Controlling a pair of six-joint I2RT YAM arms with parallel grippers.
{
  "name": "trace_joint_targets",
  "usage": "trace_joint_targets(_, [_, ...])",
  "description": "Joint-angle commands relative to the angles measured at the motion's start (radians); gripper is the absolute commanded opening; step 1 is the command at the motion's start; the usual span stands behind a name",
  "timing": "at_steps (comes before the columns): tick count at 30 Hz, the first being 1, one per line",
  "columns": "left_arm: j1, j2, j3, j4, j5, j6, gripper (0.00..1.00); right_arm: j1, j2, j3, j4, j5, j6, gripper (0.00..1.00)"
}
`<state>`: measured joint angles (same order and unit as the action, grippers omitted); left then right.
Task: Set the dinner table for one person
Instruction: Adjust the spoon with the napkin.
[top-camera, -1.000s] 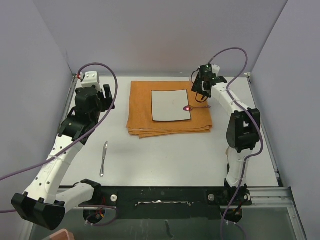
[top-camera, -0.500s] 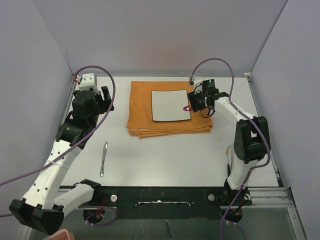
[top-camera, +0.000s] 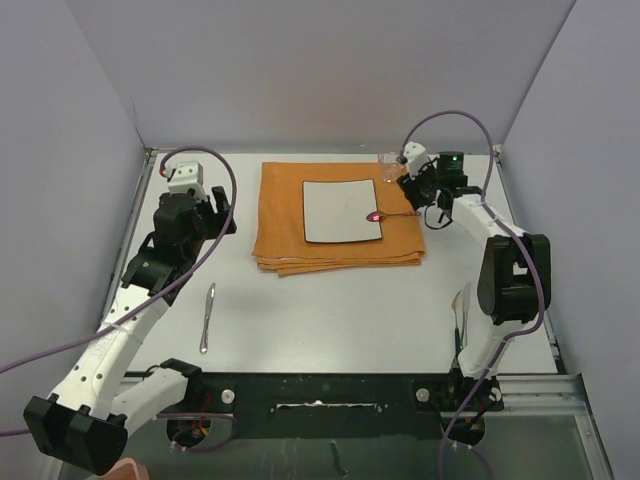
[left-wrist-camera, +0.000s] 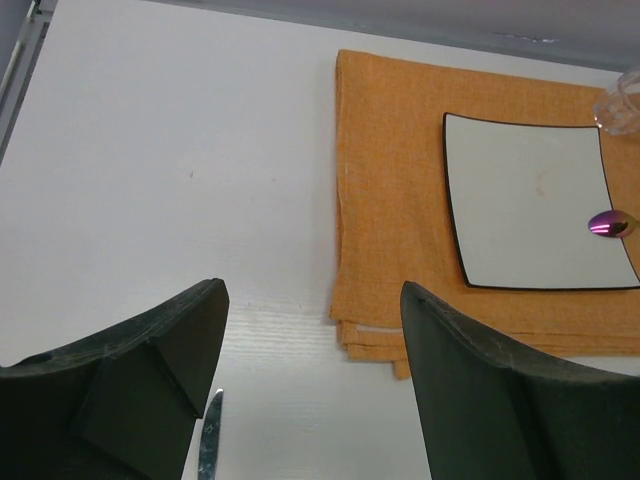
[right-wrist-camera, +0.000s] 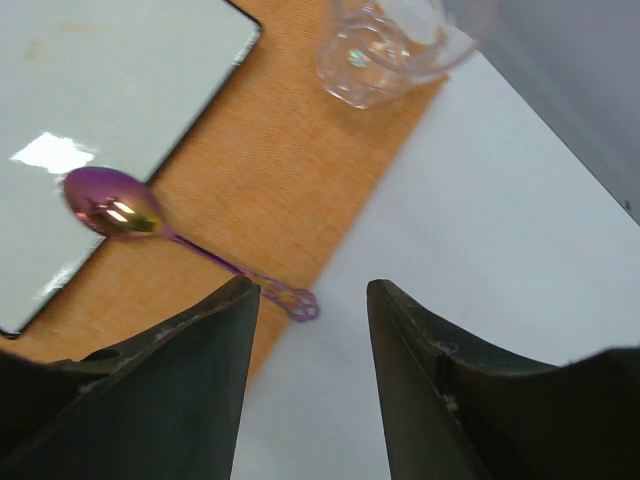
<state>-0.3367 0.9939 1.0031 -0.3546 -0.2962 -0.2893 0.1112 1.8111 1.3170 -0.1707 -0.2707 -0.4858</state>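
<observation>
Dinner table (top-camera: 330, 320): white top filling the space ahead of both arm bases. Orange cloth (top-camera: 285, 215) sits far centre, with the square plate (top-camera: 338, 208) on it. Spoon (top-camera: 390, 215) has its bowl on the plate's right edge and its handle pointing toward the table's right edge. Glass (top-camera: 388, 163) stands at the cloth's far right corner.

Knife (top-camera: 207, 318) lies on the bare top, near-left of the cloth, long axis running near-to-far.

Left gripper (left-wrist-camera: 312, 288): jaws wide, holding nothing. The knife tip shows low between its fingers, so this arm is much the nearer.

Right gripper (right-wrist-camera: 310, 288): jaws half apart, holding nothing, above the spoon handle.

Likely next: the right arm drops toward the spoon.
</observation>
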Motion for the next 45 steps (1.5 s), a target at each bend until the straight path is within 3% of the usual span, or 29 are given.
trace_joint_targets(1, [0.007, -0.055, -0.028, 0.072, 0.032, -0.011, 0.69, -0.057, 0.023, -0.005, 0.123, -0.061, -0.084, 0.46])
trace_joint_targets(5, [0.005, -0.076, -0.056, 0.078, 0.05, -0.013, 0.69, -0.038, 0.044, -0.003, 0.075, -0.075, -0.124, 0.38])
trace_joint_targets(10, [0.006, -0.103, -0.104, 0.103, 0.05, -0.025, 0.69, 0.028, 0.0, -0.089, 0.011, -0.038, -0.209, 0.43])
trace_joint_targets(20, [0.005, -0.14, -0.128, 0.099, 0.06, -0.044, 0.69, 0.035, -0.032, -0.157, -0.024, -0.006, -0.266, 0.47])
trace_joint_targets(45, [0.008, -0.124, -0.131, 0.117, 0.072, -0.021, 0.69, 0.144, 0.192, 0.073, -0.049, 0.03, -0.297, 0.45])
